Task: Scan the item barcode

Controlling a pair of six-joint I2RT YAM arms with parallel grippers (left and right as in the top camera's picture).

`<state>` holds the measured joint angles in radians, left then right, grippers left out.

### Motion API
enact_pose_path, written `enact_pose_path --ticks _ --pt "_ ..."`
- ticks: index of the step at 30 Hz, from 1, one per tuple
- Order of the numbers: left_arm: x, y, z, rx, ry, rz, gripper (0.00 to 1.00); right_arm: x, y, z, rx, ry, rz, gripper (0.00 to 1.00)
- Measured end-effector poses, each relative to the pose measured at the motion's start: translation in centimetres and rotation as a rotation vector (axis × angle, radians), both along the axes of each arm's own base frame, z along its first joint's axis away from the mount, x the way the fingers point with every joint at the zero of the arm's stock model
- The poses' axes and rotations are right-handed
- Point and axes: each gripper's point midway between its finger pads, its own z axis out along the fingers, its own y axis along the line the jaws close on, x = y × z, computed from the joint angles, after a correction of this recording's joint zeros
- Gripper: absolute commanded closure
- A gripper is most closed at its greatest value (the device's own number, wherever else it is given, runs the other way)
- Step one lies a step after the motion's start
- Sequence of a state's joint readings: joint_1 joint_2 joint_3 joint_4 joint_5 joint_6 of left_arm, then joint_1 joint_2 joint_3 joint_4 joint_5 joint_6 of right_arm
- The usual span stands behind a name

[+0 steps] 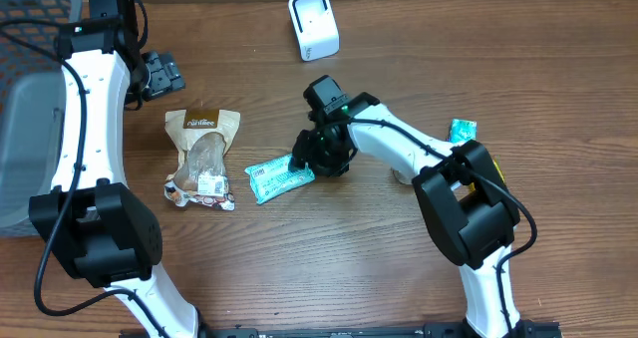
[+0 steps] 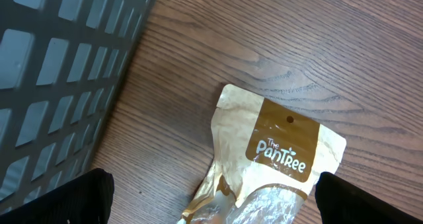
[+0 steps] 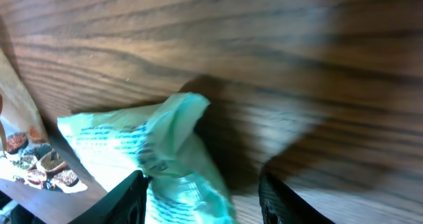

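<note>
- Right end effector point(image 3: 201, 192) is down at the table point(image 1: 399, 268), partway open and straddling one end of the teal packet point(image 1: 279, 178).
- One finger point(image 3: 132, 201) sits against the packet's crumpled end. The other shows a gap of bare wood, so no firm pinch is visible.
- Teal packet lies flat just beside the brown pouch point(image 1: 202, 149), on the right arm's side, near the pouch's lower end. No barcode can be made out on it.
- Left end effector point(image 2: 221, 201) hangs above the pouch's top edge with its fingers spread fully wide and nothing between them.
- White scanner point(image 1: 314, 24) stands well apart from the pouch, toward the far edge of the table on the right arm's side.
- Dark mesh basket point(image 1: 25, 129) sits on the pouch's other side, by the left arm.
- Second small teal item point(image 1: 462, 131) lies far from the pouch, beyond the right arm.
</note>
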<state>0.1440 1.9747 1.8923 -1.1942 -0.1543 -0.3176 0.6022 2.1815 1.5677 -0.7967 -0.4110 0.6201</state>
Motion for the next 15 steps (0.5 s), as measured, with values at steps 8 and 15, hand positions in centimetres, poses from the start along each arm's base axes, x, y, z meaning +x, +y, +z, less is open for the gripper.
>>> enact_pose_path --ticks 8,15 --pt "0.0 -0.01 0.0 0.0 0.0 0.0 0.0 -0.26 0.14 -0.08 0.001 -0.006 0.023 0.55" --pt "0.0 0.0 0.0 0.0 0.0 0.0 0.0 -0.03 -0.14 0.48 0.066 0.009 0.06 0.54"
